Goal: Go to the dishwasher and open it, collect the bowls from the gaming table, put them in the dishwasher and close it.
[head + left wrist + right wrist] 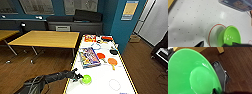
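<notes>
The gaming table (120, 72) is long and white-topped, running away from me on the right. A bright green bowl (86, 79) stands near its front left edge. My left gripper (79, 77) reaches in from the left, right beside that bowl. In the left wrist view the bowl (230, 36) sits by a red ring on the table top. There my left gripper (214, 44) is open, one dark finger out on the table and the other at the bowl's rim. A second green bowl (191, 73) looms large in the right wrist view, with my right gripper (218, 91) shut on its rim above the wooden floor.
A colourful game box (89, 57), two orange paddles (113, 61), a red box (90, 38) and small dark items lie further along the table. A yellow-topped table (47, 38) stands to the left and a dark sofa (75, 23) behind. A teal wall (120, 27) borders the right.
</notes>
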Tool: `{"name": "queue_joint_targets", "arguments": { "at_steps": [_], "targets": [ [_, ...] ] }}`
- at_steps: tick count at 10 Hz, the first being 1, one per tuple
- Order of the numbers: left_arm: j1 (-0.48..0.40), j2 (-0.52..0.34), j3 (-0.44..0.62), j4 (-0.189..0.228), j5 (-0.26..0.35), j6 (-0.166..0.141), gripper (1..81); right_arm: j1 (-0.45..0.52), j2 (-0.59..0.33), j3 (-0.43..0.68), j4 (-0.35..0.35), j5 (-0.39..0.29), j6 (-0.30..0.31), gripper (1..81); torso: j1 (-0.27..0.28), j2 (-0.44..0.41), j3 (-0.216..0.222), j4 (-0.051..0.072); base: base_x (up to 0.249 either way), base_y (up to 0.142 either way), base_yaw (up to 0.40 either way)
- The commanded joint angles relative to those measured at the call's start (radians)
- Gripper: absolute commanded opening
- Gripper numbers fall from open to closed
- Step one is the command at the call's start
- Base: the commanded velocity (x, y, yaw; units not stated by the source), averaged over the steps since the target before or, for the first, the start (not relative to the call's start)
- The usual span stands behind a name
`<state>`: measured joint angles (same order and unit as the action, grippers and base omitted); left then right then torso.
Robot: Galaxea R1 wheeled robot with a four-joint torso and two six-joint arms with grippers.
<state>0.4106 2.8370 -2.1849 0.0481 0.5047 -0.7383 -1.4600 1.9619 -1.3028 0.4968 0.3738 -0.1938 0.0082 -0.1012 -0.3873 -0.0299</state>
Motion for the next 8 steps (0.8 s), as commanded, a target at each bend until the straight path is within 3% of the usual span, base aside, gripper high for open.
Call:
{"name": "queue_joint_targets", "arguments": {
  "at_steps": [1, 8],
  "targets": [
    [-0.151, 0.052, -0.029, 0.007, 0.051, -0.006, 81.1, 0.031, -0.053, 0.016, -0.023, -0.065, -0.003, 1.0, 0.0, 0.0, 0.0, 0.0, 0.0, 0.0, 0.0],
    [-0.132, 0.105, -0.067, 0.056, 0.052, -0.006, 81.1, 0.032, -0.039, -0.001, -0.02, -0.065, -0.001, 1.0, 0.0, 0.0, 0.0, 0.0, 0.0, 0.0, 0.0]
  ]
}}
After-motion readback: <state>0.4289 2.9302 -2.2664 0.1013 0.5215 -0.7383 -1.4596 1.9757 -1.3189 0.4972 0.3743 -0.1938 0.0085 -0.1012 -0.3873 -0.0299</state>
